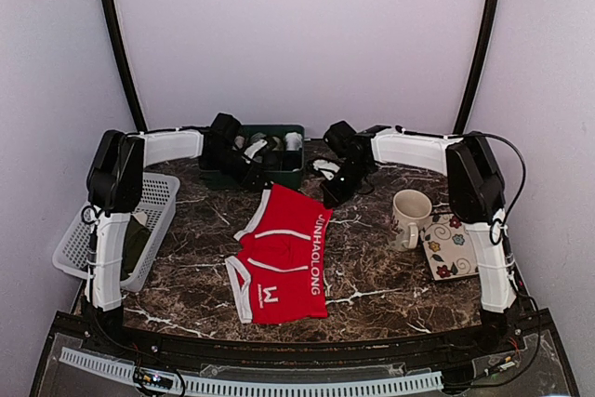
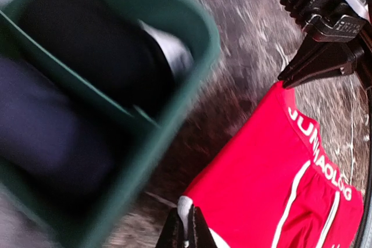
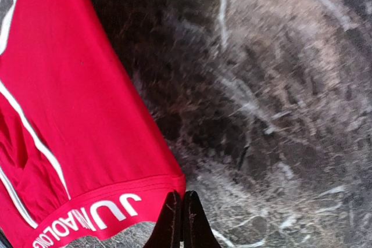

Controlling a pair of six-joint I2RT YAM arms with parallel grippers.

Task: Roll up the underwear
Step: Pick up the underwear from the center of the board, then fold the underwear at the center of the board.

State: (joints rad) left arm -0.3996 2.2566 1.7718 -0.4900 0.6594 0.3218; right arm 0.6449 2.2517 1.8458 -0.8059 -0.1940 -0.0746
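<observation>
Dark veined marble covers the table (image 1: 381,271), with pale walls behind it. My left gripper (image 2: 186,232) has its fingers pressed together on the white-trimmed leg corner of the underwear (image 1: 279,253), at the garment's far left, just beside the green bin (image 1: 284,174). My right gripper (image 3: 180,220) is closed too. Its tips meet the far corner of the waistband, where the lettering starts, and from its wrist camera I read that as a pinch on the fabric. In the left wrist view I see both grippers at the same far edge, one at each corner.

From there the underwear runs back toward me across the middle of the table, with the waistband along its right side, the legs to the left and the small white logo near the close end. The bin sits at the far side and holds dark rolls (image 2: 87,50), blurred in my view. A white basket (image 1: 158,197) hangs over the table's left edge. A mug (image 1: 409,216) stands on the right, just beside a floral tile (image 1: 453,248).
</observation>
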